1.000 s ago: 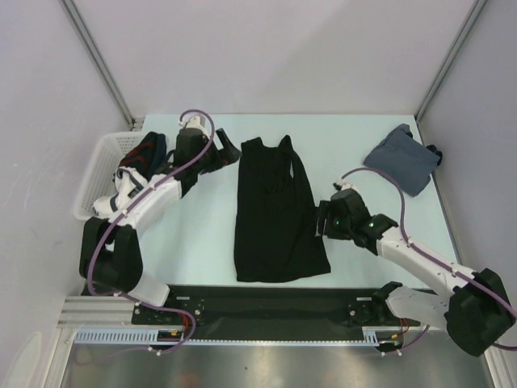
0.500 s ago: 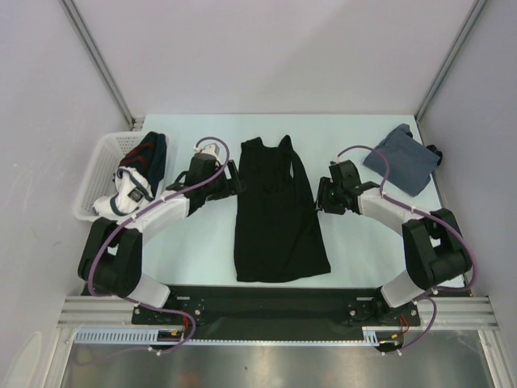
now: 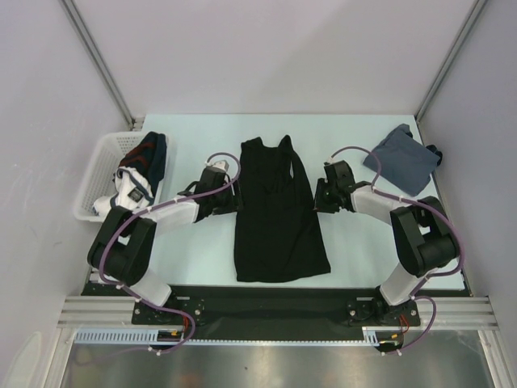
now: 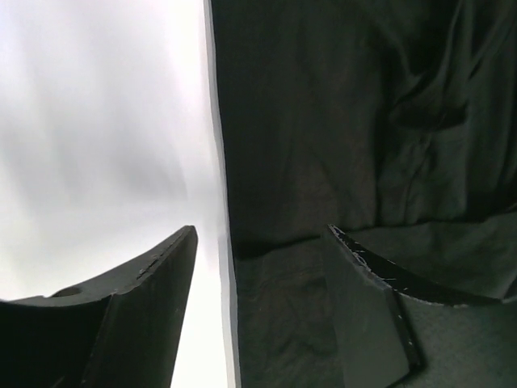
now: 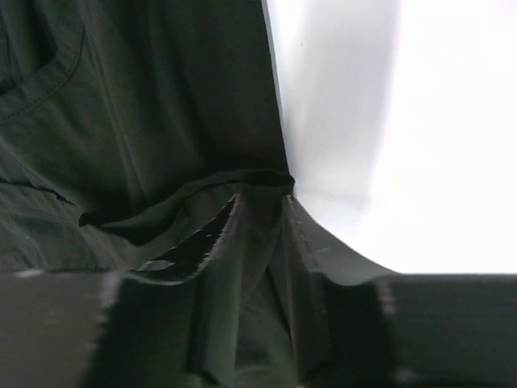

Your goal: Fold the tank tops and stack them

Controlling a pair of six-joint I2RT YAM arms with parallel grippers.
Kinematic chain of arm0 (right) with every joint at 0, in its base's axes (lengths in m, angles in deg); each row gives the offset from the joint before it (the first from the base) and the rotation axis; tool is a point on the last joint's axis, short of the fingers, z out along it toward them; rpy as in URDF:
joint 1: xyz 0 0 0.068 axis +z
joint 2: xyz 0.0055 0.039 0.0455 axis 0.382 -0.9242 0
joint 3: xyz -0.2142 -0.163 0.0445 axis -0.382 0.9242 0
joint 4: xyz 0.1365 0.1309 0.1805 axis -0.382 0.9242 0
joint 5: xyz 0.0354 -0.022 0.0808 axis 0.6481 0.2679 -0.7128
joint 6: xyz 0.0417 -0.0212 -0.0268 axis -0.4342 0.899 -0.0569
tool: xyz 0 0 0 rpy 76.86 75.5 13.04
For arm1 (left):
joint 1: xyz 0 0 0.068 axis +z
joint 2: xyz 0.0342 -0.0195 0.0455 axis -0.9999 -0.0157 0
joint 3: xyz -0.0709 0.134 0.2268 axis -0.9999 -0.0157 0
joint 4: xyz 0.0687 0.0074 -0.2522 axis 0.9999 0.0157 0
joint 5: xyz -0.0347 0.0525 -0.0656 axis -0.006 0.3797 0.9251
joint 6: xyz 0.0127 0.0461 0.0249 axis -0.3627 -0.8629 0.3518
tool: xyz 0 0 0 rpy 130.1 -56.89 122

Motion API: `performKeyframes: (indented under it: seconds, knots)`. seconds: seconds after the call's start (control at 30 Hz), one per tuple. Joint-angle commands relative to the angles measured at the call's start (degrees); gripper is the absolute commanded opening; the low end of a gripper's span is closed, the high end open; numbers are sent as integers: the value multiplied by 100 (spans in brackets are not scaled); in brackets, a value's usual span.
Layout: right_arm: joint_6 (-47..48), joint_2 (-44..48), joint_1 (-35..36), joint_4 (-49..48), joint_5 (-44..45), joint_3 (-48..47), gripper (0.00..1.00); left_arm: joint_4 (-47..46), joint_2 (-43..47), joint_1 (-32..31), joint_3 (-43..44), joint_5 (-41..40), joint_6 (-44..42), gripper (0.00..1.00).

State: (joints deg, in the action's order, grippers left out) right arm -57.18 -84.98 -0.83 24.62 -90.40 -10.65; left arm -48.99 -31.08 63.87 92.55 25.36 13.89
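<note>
**Black Top Held at Its Right Side**

The black tank top [image 3: 277, 218] is laid flat in the middle of the tabletop [image 3: 194, 242]. Its long way runs from far to near. The straps are at the far end and the bottom hem is at the near end.

The left end effector [image 3: 229, 196] is placed at the left side of the top, about halfway to the straps. In the left wrist view its two fingers [image 4: 145, 291] are seen wide apart. One finger is over the bare tabletop and the other is over the black cloth, so the edge of the top lies between them. Nothing is held by it yet.

The right end effector [image 3: 321, 196] is placed at the right side of the top, straight across from the left one. In the right wrist view its fingers [image 5: 186, 275] are seen close together, and a small ridge of the black edge is pinched between them.

So the cloth lies inward from each arm, and each arm is nearest to its own side. A grip by the left side looks to be needed next, so that the top can be folded across its long way.

The blue-grey tank top [image 3: 400, 162] is bunched up at the far right corner, well apart from the black one. It is nearer to the right arm. A white basket [image 3: 95, 162] with other clothes [image 3: 145, 158] in it is seen at the far left.
</note>
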Motion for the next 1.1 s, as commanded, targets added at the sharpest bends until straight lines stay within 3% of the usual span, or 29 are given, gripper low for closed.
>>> performKeyframes:
  seconds: [0.0,0.07,0.13,0.27,0.53,0.73,0.8,1.07]
  knots:
    - [42,-121,26,-298,-30,-185,27,-217,-31,-131,-68,16,-147,68]
    - [24,-174,34,-377,-30,-141,17,-234,-40,-166,-156,16,-156,64]
    - [24,-201,35,-456,-39,-123,1,-287,-58,-184,-218,-2,-138,60]
    - [42,-175,87,-500,-30,-79,0,-331,-84,-184,-236,16,-138,46]
    - [68,-122,87,-535,-39,-27,0,-225,12,-201,-280,-54,-129,35]
    - [68,-113,87,-535,-57,-18,0,-129,39,-201,-280,-10,-191,15]
    - [77,-69,79,-518,-30,-26,0,-77,109,-201,-254,-36,-226,1]
    - [86,299,43,-334,22,-35,0,100,566,-201,-253,-177,-279,0]
